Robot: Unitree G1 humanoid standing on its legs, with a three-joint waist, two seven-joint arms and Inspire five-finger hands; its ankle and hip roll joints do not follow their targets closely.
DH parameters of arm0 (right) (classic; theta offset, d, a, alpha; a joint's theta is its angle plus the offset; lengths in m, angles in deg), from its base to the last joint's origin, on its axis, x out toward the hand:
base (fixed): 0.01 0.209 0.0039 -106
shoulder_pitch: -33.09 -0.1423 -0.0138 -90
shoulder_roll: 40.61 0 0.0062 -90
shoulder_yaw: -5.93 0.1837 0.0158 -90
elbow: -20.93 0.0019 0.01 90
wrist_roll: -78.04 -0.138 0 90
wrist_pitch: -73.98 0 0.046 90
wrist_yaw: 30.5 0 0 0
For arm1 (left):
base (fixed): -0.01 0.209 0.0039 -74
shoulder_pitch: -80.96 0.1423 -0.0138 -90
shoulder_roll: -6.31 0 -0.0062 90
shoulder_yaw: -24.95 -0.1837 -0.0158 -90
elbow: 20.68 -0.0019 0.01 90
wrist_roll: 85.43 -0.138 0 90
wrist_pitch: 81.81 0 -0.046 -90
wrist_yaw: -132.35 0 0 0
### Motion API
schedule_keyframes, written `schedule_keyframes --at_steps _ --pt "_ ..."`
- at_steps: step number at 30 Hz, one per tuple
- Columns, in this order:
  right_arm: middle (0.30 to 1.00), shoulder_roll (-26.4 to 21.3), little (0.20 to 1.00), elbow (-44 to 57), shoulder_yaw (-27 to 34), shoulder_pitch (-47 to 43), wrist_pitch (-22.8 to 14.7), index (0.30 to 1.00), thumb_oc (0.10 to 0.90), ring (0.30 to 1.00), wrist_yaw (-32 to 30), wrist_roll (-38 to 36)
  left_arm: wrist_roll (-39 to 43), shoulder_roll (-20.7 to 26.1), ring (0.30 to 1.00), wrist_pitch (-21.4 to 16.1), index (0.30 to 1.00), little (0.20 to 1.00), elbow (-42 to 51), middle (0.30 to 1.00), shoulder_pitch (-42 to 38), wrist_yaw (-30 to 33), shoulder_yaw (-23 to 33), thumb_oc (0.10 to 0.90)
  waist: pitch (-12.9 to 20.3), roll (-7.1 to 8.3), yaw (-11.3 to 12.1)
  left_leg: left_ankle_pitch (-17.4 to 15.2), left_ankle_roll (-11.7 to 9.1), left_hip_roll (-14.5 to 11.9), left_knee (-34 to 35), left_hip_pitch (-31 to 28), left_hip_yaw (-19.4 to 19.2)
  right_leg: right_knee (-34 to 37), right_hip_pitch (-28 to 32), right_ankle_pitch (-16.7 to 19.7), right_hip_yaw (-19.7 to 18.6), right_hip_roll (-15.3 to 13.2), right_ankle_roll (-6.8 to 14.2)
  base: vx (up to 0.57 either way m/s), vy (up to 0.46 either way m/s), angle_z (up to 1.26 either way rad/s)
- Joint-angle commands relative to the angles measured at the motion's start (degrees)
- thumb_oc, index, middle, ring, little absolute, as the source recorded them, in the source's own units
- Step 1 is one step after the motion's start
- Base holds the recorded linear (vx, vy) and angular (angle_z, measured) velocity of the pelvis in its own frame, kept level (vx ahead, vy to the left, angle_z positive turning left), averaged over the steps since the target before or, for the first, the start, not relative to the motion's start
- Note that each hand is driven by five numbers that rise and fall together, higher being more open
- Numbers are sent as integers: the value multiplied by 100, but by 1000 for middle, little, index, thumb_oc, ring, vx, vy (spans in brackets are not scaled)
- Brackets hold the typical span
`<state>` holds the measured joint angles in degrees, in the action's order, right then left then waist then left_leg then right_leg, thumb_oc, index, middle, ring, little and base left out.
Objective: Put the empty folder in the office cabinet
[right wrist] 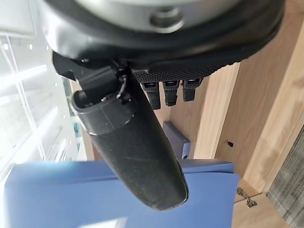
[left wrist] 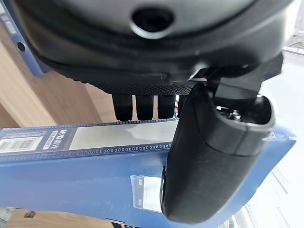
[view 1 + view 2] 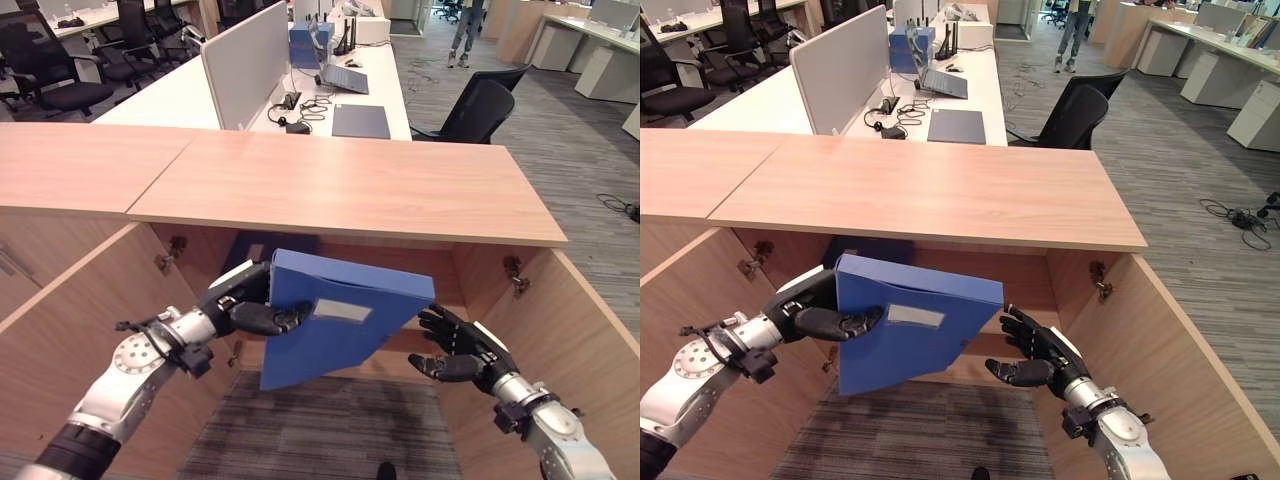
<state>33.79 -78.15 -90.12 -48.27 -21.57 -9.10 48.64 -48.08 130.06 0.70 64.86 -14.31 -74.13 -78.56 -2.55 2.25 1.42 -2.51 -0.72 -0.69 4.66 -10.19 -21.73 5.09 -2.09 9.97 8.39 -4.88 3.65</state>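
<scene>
Insertion is the step you have in hand: your left hand (image 3: 245,300) has its thumb and fingers (image 2: 137,107) pinched on the near left end of the blue folder (image 3: 340,315), which hangs tilted in the air in front of the open office cabinet (image 3: 350,190), its upper left corner highest and its lower corner drooping toward the carpet. Your right hand (image 3: 455,345) waits just beside the folder's right edge, fingers spread and relaxed, holding nothing; from the head views it looks apart from the cover, though the gap is narrow.

Inside the cabinet you can see another dark blue folder (image 3: 270,245) lying flat at the back left, under the wooden top.

Judging by this, your next move calls for levelling the folder and carrying it forward into the opening, with the right hand steadying the free end so it does not swing.

Watch the edges: the upper corner sits close under the front lip of the cabinet top, and the two doors (image 3: 590,330) stand swung out on either side, hemming in both arms. Open room lies in the middle and right of the interior, so aim there, clear of the folder already stored. A one-sided pinch may let the folder twist.
</scene>
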Motion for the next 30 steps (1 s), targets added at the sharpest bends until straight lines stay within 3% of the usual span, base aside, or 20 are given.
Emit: schedule_keyframes --at_steps 1,21,30 --pt "900 -289 900 514 178 -598 -390 900 800 900 105 -204 321 -227 300 -687 300 300 59 300 -776 138 325 400 202 -89 -34 -188 -91 30 34 93 779 -201 511 -650 288 14 450 0 0 0" --pt "900 -68 900 244 -248 -1313 -543 900 800 900 -177 -266 1084 -482 300 -494 300 300 678 300 -1227 -247 -473 400 229 -114 -4 -198 -81 30 34 63 830 -215 552 -678 310 23 429 0 0 0" --pt "900 176 900 317 -453 -1732 -655 900 800 900 -248 -699 1430 -718 300 -391 300 300 674 300 -1517 -282 -940 400 229 -105 2 -192 -73 21 34 62 850 -229 546 -688 315 27 420 0 0 0"
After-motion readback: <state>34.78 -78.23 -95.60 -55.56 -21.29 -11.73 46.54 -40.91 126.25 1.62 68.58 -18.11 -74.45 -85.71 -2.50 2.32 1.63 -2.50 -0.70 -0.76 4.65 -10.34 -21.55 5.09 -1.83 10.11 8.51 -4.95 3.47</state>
